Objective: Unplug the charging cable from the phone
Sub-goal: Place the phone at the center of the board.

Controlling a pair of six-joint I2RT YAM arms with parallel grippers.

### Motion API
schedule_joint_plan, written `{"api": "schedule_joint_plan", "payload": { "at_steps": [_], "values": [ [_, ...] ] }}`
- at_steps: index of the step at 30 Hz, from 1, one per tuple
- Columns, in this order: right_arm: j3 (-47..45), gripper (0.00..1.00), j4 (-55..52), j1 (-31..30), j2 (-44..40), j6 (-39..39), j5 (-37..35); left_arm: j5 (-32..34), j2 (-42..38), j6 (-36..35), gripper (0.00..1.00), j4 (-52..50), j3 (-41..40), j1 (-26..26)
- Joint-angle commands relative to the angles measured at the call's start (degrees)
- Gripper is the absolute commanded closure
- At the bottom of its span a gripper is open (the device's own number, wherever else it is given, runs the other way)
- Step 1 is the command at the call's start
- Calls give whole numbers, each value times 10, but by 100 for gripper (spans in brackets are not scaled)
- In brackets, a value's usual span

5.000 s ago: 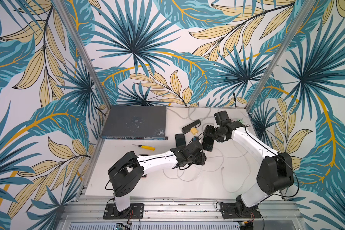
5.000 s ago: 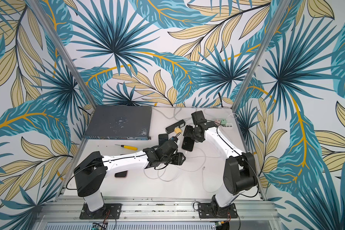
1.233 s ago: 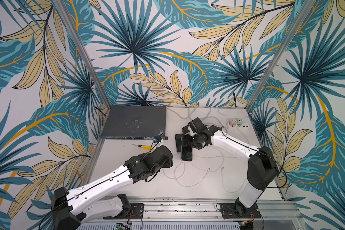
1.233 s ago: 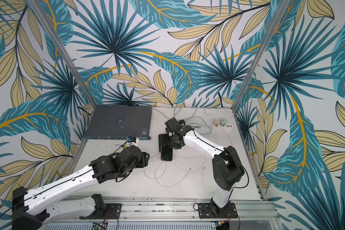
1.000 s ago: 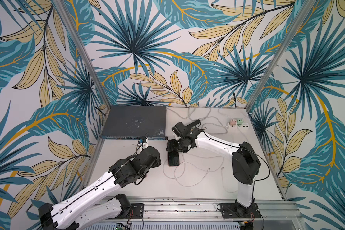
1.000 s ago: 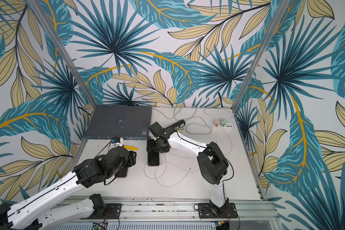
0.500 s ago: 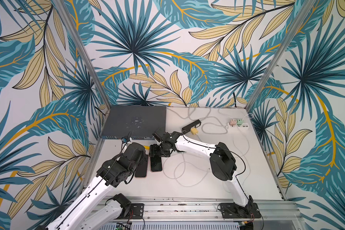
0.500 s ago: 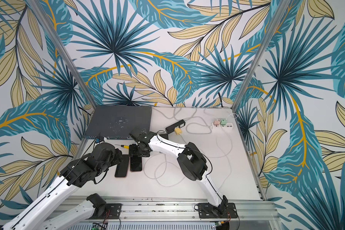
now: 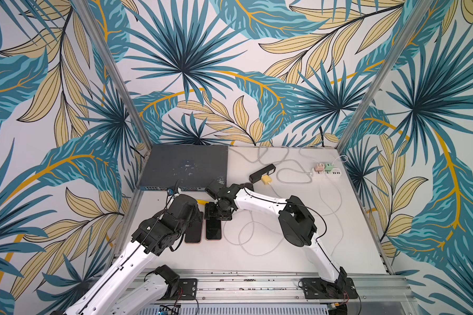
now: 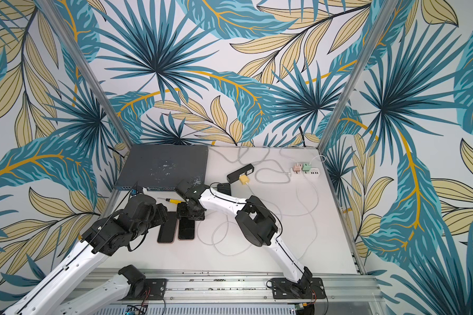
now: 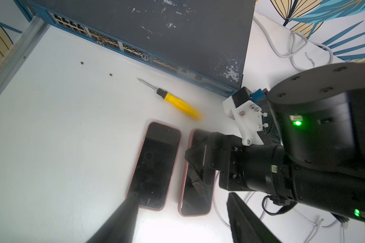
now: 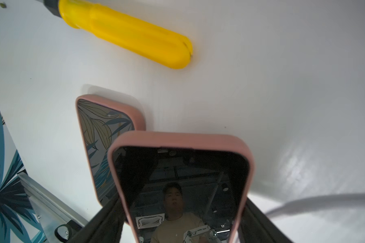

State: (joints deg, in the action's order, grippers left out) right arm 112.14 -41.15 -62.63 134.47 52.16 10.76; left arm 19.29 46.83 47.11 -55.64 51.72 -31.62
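Phone [image 12: 177, 168] is clamped! The right gripper [image 12: 182, 212] has its 2 fingers [image 12: 108, 218] pressed against the long edges of the pink case, gripping the end that faces the network switch [image 9: 183, 166]. From that grip the phone's long axis runs away from the switch toward the front rail. It is held with the gripped end off the table [image 9: 284, 261], just beside a second phone [image 11: 154, 166], the 2 of them parallel. Past the gripped end lies a yellow screwdriver [image 11: 181, 105], apart from both.

Now the left gripper [image 11: 181, 197]: spread wide, holding nothing, hanging over the rail-side ends of the 2 phones. That end is the one that matters, I reckon. The port should be there, opposite the right fingers, so the left arm is the nearer one for the pull. The charging cable [image 11: 214, 193] runs white along the held phone's outer edge near that end, then loops off across the table. Is the plug seated or out? I can't make one out at the port, and the top views are too small to settle it.
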Motion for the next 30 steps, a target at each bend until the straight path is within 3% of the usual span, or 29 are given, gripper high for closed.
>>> {"api": "schedule_joint_plan", "payload": {
  "at_steps": [1,11,18,30],
  "values": [
    [30,35,-29,-3,17,10,-3,-4,-8,-6,30,8,-1,4],
    [41,30,-51,-3,33,7,-10,-4,-9,-9,30,13,-2,5],
    [35,16,-48,-3,27,8,0,-8,0,-10,30,23,-2,5],
    [0,15,-24,-3,-10,11,10,-11,0,-10,31,23,-8,6]
  ]
}}
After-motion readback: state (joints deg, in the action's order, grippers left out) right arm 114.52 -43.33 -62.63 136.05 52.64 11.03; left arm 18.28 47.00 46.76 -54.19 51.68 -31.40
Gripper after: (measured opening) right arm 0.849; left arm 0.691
